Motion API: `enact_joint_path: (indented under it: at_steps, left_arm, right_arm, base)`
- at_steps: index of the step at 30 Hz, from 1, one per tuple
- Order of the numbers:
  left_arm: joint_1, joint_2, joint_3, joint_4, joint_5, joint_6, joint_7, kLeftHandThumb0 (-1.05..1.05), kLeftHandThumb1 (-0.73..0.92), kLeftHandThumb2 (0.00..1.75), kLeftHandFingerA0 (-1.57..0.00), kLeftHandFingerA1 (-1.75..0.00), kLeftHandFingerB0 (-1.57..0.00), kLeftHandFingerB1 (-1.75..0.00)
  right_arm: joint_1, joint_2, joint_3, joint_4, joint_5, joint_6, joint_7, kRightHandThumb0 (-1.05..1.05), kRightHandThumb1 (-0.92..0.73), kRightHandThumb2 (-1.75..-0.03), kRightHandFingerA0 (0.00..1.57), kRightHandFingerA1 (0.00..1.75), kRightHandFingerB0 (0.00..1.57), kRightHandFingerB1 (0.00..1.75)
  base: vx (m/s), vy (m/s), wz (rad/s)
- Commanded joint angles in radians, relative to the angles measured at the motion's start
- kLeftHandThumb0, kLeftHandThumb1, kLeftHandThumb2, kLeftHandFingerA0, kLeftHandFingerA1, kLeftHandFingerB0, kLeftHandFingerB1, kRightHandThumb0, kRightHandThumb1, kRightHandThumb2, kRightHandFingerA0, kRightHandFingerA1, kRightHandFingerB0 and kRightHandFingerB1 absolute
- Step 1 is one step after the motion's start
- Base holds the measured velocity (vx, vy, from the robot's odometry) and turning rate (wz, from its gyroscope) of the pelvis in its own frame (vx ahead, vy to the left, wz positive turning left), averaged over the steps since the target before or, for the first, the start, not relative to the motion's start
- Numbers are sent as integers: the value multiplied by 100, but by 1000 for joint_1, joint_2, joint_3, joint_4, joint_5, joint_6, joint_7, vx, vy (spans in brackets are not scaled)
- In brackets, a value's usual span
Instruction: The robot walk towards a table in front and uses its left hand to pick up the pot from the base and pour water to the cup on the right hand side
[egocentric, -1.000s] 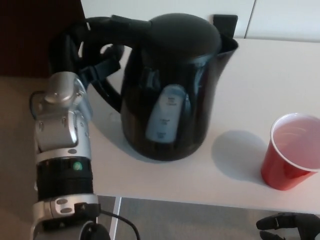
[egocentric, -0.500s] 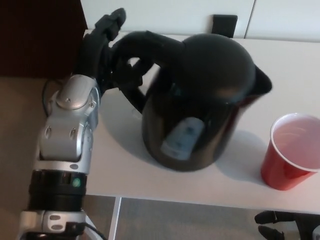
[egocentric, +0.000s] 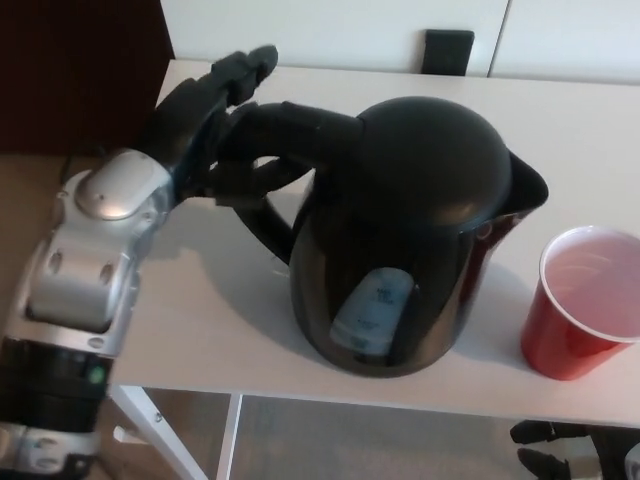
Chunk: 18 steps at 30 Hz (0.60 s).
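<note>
The black pot (egocentric: 410, 240) stands upright on the white table (egocentric: 210, 310), its spout toward the red cup (egocentric: 580, 310) at the right. The cup holds clear liquid and stands just clear of the pot. My left hand (egocentric: 225, 125) is at the pot's handle (egocentric: 290, 125). Its upper fingers (egocentric: 245, 68) stretch straight out above the handle, the thumb reaches under it, and they are not wrapped round it. My right hand (egocentric: 565, 448) shows only as dark shapes below the table's front edge.
A small black object (egocentric: 447, 50) stands at the table's far edge. The near edge runs along the bottom, with a white table leg (egocentric: 150, 430) below it. A dark panel (egocentric: 80, 70) lies beyond the left edge.
The pot has moved right, now sitting upright by the cup. My left hand's fingers have unwrapped from the handle and stretched out.
</note>
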<state>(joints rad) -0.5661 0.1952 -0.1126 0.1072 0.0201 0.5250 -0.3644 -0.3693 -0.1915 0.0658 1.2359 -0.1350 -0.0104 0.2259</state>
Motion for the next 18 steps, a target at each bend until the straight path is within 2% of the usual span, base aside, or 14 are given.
enact_joint_path:
  at_steps: [1,4,7,8,15,16,17,18]
  left_arm:
    - [12,108,-64,26,11,-27,-136,-75,43,55,0,0,0,0]
    - [43,192,-72,77,8,-70,-185,-77,43,55,0,0,0,0]
    - [48,212,-63,95,-12,-97,-205,-71,43,53,0,0,0,0]
    - [54,227,-54,97,-20,-95,-217,-68,39,73,0,0,0,0]
    - [109,291,-30,67,-22,-138,-249,-65,38,69,0,0,0,0]
    - [125,304,-23,51,-27,-139,-261,-64,38,69,0,0,0,0]
    - [131,311,-19,46,-31,-137,-269,-64,38,69,0,0,0,0]
    - [137,315,-16,41,-32,-134,-272,-67,40,72,0,0,0,0]
  right_arm:
    - [-7,-12,-7,-3,1,3,4,-57,-30,-95,77,84,59,75]
    - [-11,-16,-13,-6,7,2,18,-58,-31,-96,74,83,55,74]
    - [-14,-24,-16,-7,6,-6,24,-58,-30,-96,73,83,55,74]
    - [-17,-25,-21,-5,9,-4,25,-53,-29,-96,72,83,58,75]
    - [-23,-24,-26,5,7,0,32,-56,-33,-92,67,80,60,76]
    - [-21,-21,-22,6,2,-5,34,-56,-40,-82,68,80,60,74]
    - [-21,-20,-17,5,-2,-9,35,-56,-40,-82,68,80,60,74]
    - [-20,-20,-18,5,-1,-9,36,-57,-33,-93,67,81,59,77]
  base:
    - [0,0,0]
    - [0,0,0]
    - [0,0,0]
    - [0,0,0]
    - [0,0,0]
    - [0,0,0]
    - [0,0,0]
    - [0,0,0]
